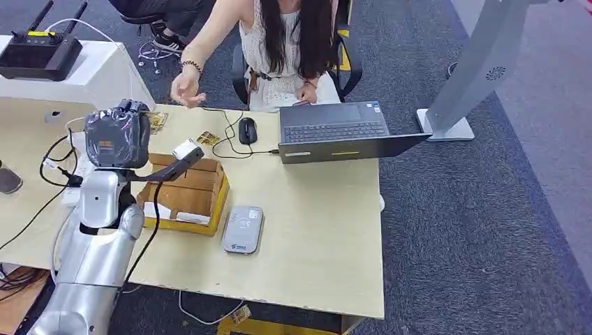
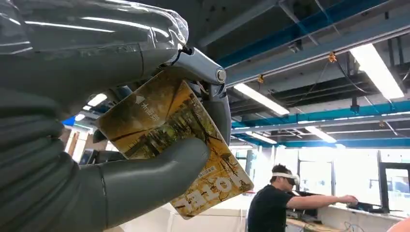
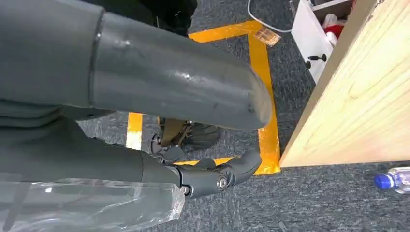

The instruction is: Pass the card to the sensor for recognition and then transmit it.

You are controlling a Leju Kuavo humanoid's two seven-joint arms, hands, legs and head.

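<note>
My left hand, wrapped in clear plastic, is raised above the table's far left part. It pinches a gold patterned card between its thumb and fingers. The card's printed face is turned towards the wrist camera. The grey card sensor lies flat on the table, nearer to me and to the right of that hand. A seated person's hand hovers just beyond my left hand. My right hand hangs beside the table edge over the carpet, its fingers loosely bent and holding nothing.
A yellow box sits between my left arm and the sensor. Loose gold cards, a mouse and an open laptop lie at the far side. A remote controller lies on a white cabinet at the far left.
</note>
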